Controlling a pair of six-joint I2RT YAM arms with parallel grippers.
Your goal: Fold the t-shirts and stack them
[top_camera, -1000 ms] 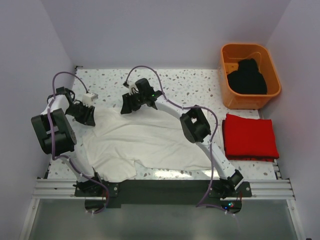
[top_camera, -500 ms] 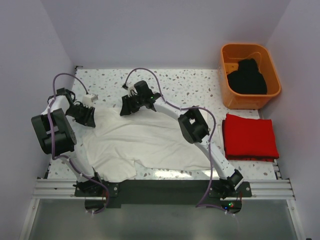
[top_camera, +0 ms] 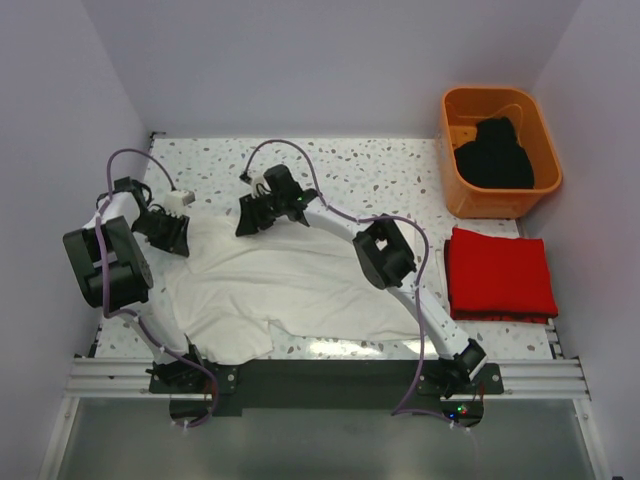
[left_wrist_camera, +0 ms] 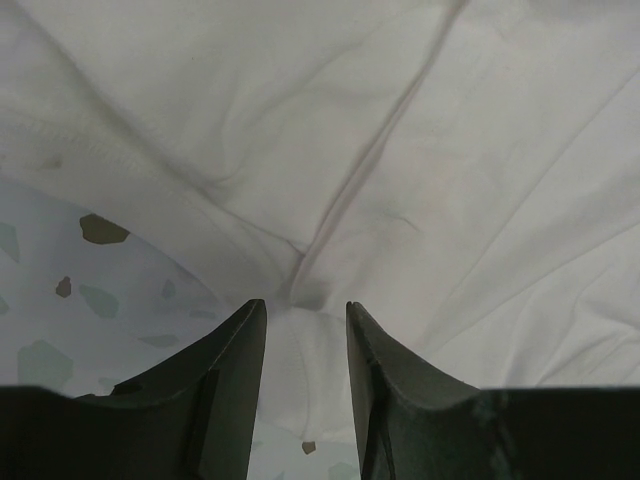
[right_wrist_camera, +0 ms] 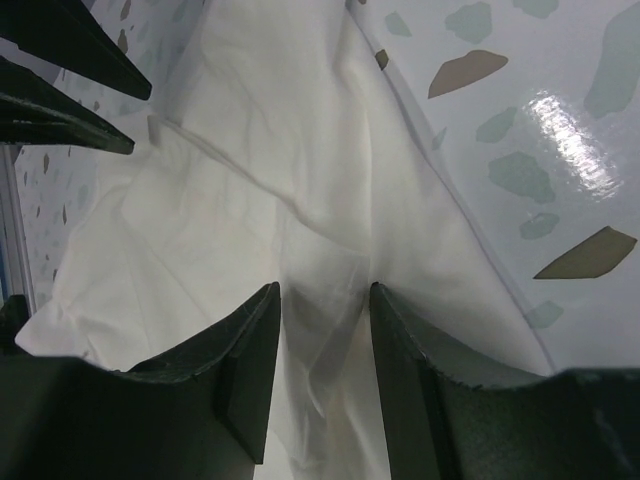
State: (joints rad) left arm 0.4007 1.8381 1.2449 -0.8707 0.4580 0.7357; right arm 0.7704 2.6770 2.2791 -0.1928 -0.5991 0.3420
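Observation:
The white t-shirt (top_camera: 290,285) lies spread and wrinkled across the middle of the speckled table (top_camera: 400,165). My left gripper (top_camera: 172,240) is at its far left edge, closing on a puckered fold of the white cloth (left_wrist_camera: 450,150) between the jaws (left_wrist_camera: 305,310). At the far edge, near the middle, my right gripper (top_camera: 245,222) is part open around a raised ridge of the same cloth (right_wrist_camera: 230,200). A red t-shirt (top_camera: 500,273) lies folded at the right. The black t-shirt (top_camera: 493,152) is bunched in the tub.
The orange plastic tub (top_camera: 490,92) stands at the back right corner. Walls close in the table on the left, back and right. Purple cables loop over both arms. The left gripper's dark fingers (right_wrist_camera: 70,60) show at the top left of the right wrist view.
My right gripper has shifted a little to the left along the shirt's far edge and its jaws have narrowed on the cloth. The left gripper has barely moved.

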